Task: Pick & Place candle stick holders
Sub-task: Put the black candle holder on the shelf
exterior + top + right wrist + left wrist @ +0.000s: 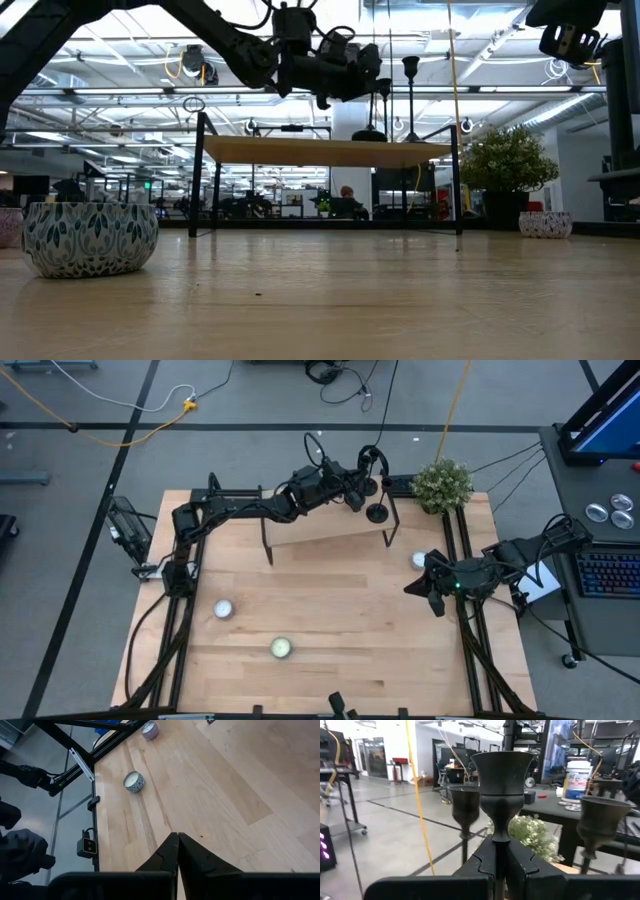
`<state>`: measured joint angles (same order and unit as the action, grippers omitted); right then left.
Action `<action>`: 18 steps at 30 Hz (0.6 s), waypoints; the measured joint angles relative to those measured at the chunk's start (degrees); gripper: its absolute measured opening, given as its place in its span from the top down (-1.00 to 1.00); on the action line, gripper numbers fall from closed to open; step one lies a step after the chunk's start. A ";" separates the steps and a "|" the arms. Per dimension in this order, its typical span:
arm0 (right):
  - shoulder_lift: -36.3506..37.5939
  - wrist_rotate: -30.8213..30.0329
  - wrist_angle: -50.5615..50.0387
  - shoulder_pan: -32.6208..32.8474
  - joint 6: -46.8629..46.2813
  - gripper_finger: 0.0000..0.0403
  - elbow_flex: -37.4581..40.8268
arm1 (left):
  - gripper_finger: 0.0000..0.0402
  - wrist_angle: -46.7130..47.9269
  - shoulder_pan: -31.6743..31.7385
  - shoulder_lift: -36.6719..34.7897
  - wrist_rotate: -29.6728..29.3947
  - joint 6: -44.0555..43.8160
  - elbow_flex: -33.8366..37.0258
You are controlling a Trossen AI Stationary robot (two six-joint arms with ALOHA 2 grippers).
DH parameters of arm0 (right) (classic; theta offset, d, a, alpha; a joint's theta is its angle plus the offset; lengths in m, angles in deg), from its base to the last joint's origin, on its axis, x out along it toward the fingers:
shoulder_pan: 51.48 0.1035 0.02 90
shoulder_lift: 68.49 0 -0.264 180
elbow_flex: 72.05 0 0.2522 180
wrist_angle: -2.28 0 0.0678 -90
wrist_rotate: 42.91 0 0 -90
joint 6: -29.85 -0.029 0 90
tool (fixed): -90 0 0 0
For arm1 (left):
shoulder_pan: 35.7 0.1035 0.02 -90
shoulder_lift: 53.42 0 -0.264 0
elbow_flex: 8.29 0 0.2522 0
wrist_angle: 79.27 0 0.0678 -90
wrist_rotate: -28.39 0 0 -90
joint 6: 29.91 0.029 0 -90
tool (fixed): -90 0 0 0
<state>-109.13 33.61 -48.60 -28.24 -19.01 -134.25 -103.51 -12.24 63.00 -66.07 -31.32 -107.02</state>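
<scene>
The left hand (496, 862) grips a dark metal goblet-shaped candle stick holder (501, 790) by its stem. It hangs above the raised wooden shelf (330, 530). The right hand (177, 851), fingers closed and empty, hovers over the wooden counter (210, 790).

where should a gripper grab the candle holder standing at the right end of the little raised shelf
Take that candle holder by its thin upright stem, below the cup and above the round base, coming in level from the side with the fingers either side of the stem. The left gripper holds another holder this way, shut on its stem. The cup and base look too wide.
</scene>
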 joint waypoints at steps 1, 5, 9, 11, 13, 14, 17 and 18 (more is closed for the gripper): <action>0.00 -0.01 0.00 0.00 0.02 1.00 -0.01 | 0.94 0.12 0.02 0.04 -0.12 0.12 0.00; 0.00 -0.09 0.00 0.00 0.02 1.00 -0.01 | 0.94 0.56 0.39 0.29 -0.04 -0.41 0.02; 0.00 -0.14 -0.04 0.00 0.02 1.00 -0.01 | 0.94 0.28 0.37 0.67 -0.12 -0.46 0.02; 0.00 -0.16 -0.04 0.00 0.02 1.00 0.00 | 0.94 -0.46 0.24 1.42 -0.12 -0.40 0.02; 0.00 -0.17 -0.04 0.00 -0.01 1.00 -0.01 | 0.94 -0.44 0.16 1.82 -0.11 -0.83 0.07; 0.00 -0.17 -0.04 0.00 -0.13 1.00 -0.01 | 0.94 -1.40 0.15 2.09 -0.10 -1.05 0.07; 0.00 -0.15 -0.06 0.00 -0.22 1.00 -0.01 | 0.94 -2.29 0.20 2.28 -0.12 -1.27 0.04; 0.00 -0.11 -0.04 -0.02 -0.37 1.00 -0.01 | 0.94 -2.14 0.22 2.36 -0.12 -1.27 0.04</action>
<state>-109.13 33.50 -48.65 -28.26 -19.38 -134.26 -105.64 -12.02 65.35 -66.19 -32.59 -106.98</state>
